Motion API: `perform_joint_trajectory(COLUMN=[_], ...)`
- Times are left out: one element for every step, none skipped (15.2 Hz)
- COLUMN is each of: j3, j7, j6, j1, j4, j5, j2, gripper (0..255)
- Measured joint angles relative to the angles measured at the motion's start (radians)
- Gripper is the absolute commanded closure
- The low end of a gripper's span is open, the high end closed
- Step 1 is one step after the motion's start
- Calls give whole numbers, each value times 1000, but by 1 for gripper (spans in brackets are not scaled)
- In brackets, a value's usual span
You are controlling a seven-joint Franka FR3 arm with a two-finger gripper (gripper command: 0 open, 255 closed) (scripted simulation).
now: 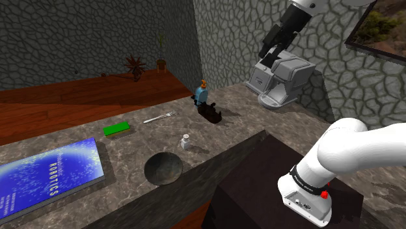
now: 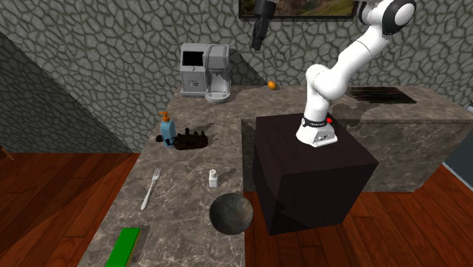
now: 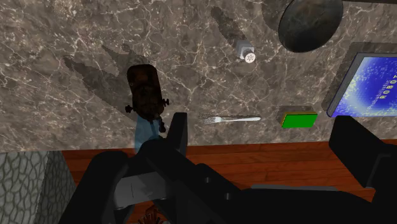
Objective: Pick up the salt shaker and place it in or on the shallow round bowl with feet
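End effector point(image 3: 262, 122) spread wide, empty, parked high over desk point(image 3: 76, 51), likely for overview before descent. Salt shaker point(image 3: 246, 51) upright on desk, near dark bowl point(image 3: 310, 23), not touching it; short transfer expected. Not yet grasped.

Home kitchen. Evidence: long marble-look counter point(image 2: 189, 163) carrying a coffee machine point(image 2: 205, 72) and a fork point(image 2: 150, 190); stone-faced walls point(image 2: 91, 61); wood-plank floor point(image 2: 53, 197); framed landscape picture point(image 2: 299, 7); potted plant point(image 1: 161, 64) in the far corner
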Motion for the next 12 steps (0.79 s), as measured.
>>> perform_joint_trajectory(j3=[0, 5, 11, 20, 33, 47, 57, 67, 80, 90, 105, 115], j7=[0, 2, 4, 7, 15, 24, 28, 32, 40, 44, 53, 57], j6=[0, 18, 41, 74, 108, 141, 175, 209, 244, 280, 318, 360], j1=[0, 1, 1, 3, 5, 9, 10, 12, 16, 18, 22, 24], j4=[0, -19, -40, -73, -100, -124, -151, -179, -202, -235, -250, -270], j5=[0, 1, 2, 5, 9, 13, 16, 19, 23, 26, 31, 33], j2=[0, -1, -1, -3, 2, 8, 12, 16, 26, 26, 47, 67], gripper=[0, 0, 0, 0, 0, 0, 0, 0, 0, 0, 0, 0])
